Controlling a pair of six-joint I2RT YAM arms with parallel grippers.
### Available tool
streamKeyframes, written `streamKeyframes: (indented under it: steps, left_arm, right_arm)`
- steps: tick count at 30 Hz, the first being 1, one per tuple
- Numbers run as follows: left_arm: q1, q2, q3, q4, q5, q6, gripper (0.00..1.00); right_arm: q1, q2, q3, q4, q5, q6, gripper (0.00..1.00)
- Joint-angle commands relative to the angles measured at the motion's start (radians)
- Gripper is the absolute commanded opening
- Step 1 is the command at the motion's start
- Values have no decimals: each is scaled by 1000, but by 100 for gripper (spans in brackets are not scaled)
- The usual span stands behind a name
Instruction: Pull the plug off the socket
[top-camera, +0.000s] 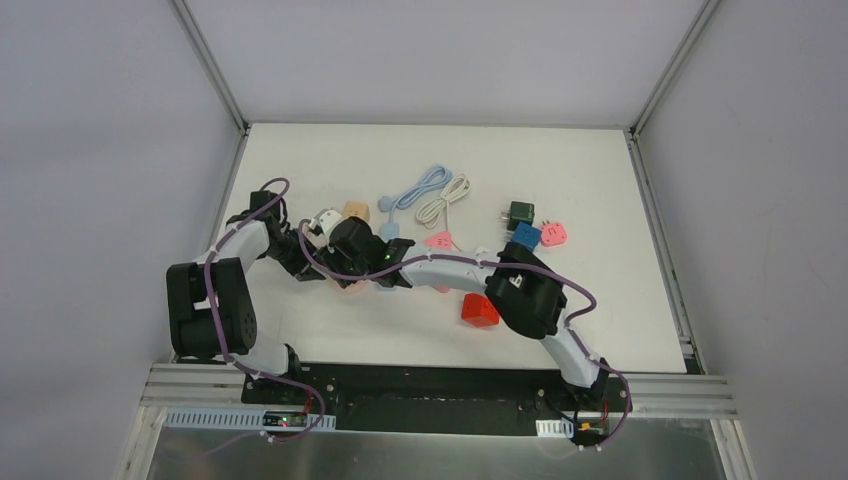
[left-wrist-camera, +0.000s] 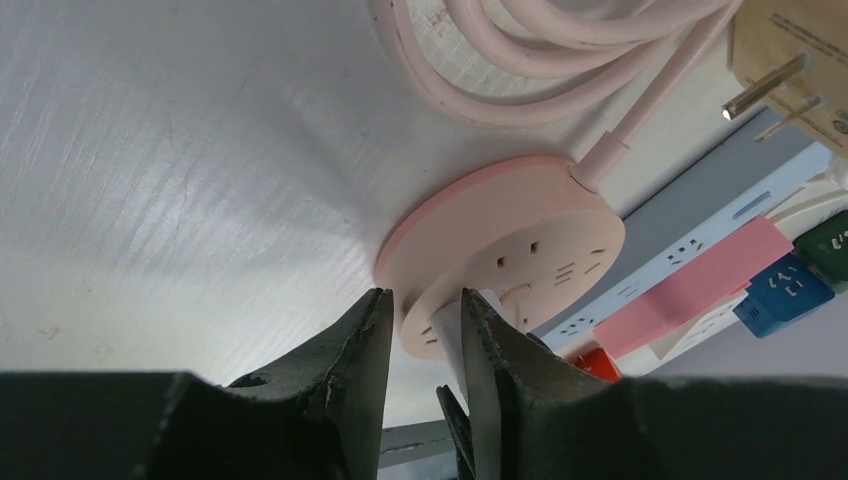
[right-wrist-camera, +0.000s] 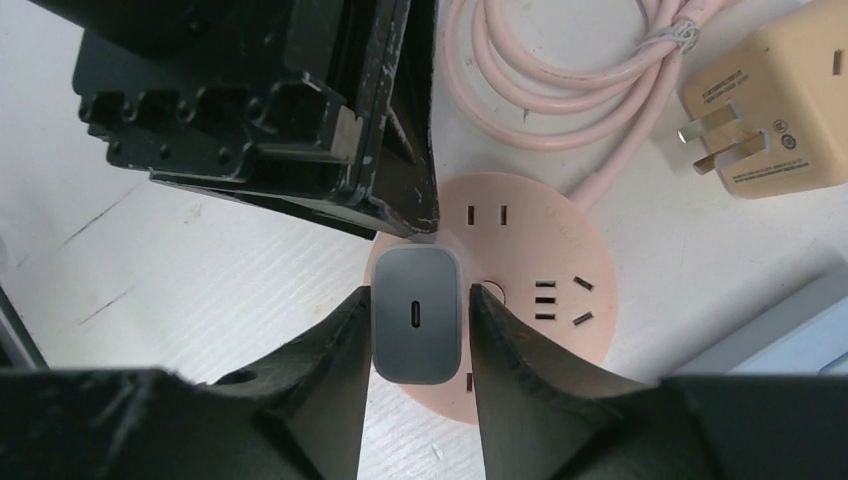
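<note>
Grey plug (right-wrist-camera: 416, 312) sits between the right fingers (right-wrist-camera: 322, 385) — seated in pink socket (right-wrist-camera: 545, 250).

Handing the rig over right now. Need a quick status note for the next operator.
Right gripper: open around the grey plug, one finger on each side.
Left gripper: fingers close together, tips at the rim of the pink socket beside the plug. I cannot tell whether it grips or only presses.
Done: both arms are in place, but the plug is not grasped.
Left: the plug looks seated in the socket. Probably pull it straight out while the socket is held down.
</note>
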Motion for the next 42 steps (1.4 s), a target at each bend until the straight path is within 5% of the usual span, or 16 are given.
streamKeyframes:
  steps: [1, 10, 11, 12, 17, 30, 42]
  left_arm:
    - [7, 26, -22, 0, 21, 20, 32]
    - [7, 37, -31, -76, -63, 38, 24]
    - [6, 39, -35, -78, -67, 36, 24]
    - [7, 40, -38, -79, -69, 36, 24]
    - [6, 47, -59, -76, -70, 28, 24]
    - [6, 68, -49, -92, -84, 37, 24]
    - [6, 75, -49, -97, -90, 39, 24]
  right_arm:
    - [-5, 16, 51, 5, -2, -7, 42]
    - [-35, -21, 49, 17, -59, 34, 44]
    - [-47, -34, 40, 36, -137, 80, 4]
    - [-60, -49, 30, 58, -154, 106, 0]
    - [-146, -71, -15, 160, -154, 106, 0]
    - [-31, -109, -73, 165, -154, 106, 0]
    - [-50, -149, -112, 221, -247, 142, 0]
